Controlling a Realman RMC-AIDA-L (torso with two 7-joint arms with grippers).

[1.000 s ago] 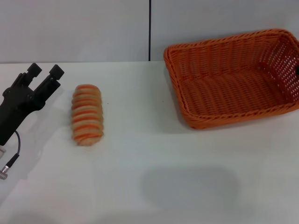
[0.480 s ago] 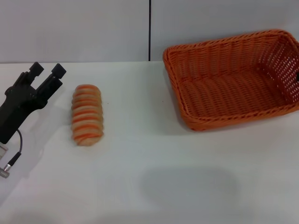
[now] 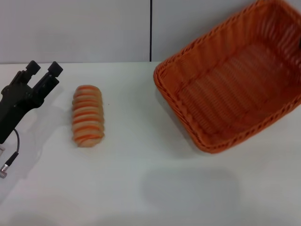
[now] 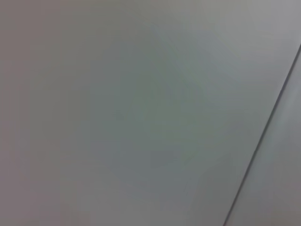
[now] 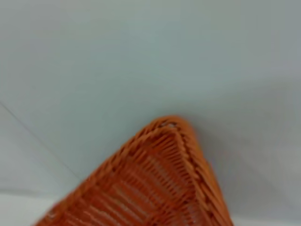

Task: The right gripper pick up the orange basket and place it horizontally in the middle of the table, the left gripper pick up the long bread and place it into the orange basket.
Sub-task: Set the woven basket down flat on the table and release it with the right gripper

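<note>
The orange basket is tipped up at the right of the head view, its far right end raised and its near left corner low over the table. Only a dark tip of my right gripper shows at the frame edge, at the basket's raised end. A corner of the basket fills the right wrist view against the wall. The long bread lies lengthwise on the table's left half. My left gripper hovers open just left of the bread, holding nothing.
A thin cable with a metal plug hangs below the left arm near the table's left edge. A dark vertical seam runs down the grey wall behind the table. The left wrist view holds only wall.
The basket has been lifted at its right end, tilted and swung leftward, its near corner now closer to the table's middle. The left gripper has stayed in place. The bread has not moved.
</note>
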